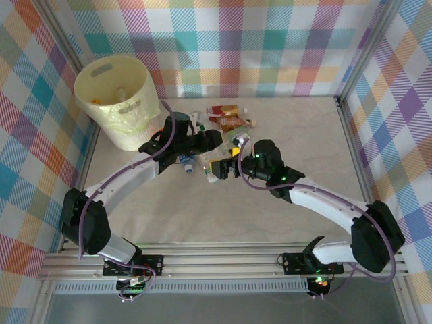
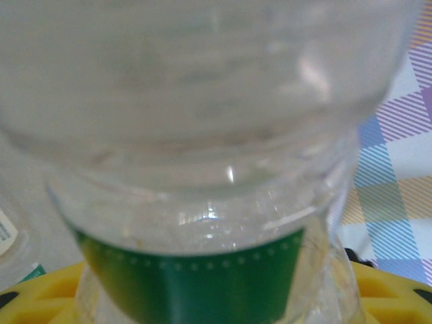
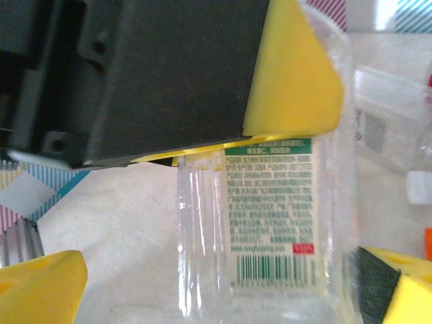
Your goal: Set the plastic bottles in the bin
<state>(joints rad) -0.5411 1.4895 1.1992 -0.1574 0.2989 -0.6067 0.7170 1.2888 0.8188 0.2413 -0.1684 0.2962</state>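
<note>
Both arms meet mid-table over one clear plastic bottle with a green-and-white printed label [image 3: 270, 223]. The left gripper [image 1: 206, 144] looks pinched on it: in its wrist cam the yellow finger pads [image 2: 398, 297] sit either side of the green band, w/ the bottle's body right up against the lens. The right gripper [image 3: 216, 290] is spread wide, its yellow fingers well apart w/ the bottle lying btwn them; whether the far pad touches the plastic I can't tell. So the bottle is prob. the left arm's to carry. What matters now: the large round pale-yellow translucent plastic bin [image 1: 125, 135] stands at the back-left of the table, i.e. left of and beyond the left gripper, near that arm's wrist and well apart from the right arm. The left arm is plainly the nearer one. The bottle's long axis runs up the frame in both wrist cams, crossways to the right fingers' gap; from above I can't make it out under the two grippers. Next move, imo: lift, then swing left and back over the rim, provided the right fingers are out of the way. The other small plastic bottles w/ red and orange labels [image 1: 226, 116] lie heaped just behind the grippers.
</note>
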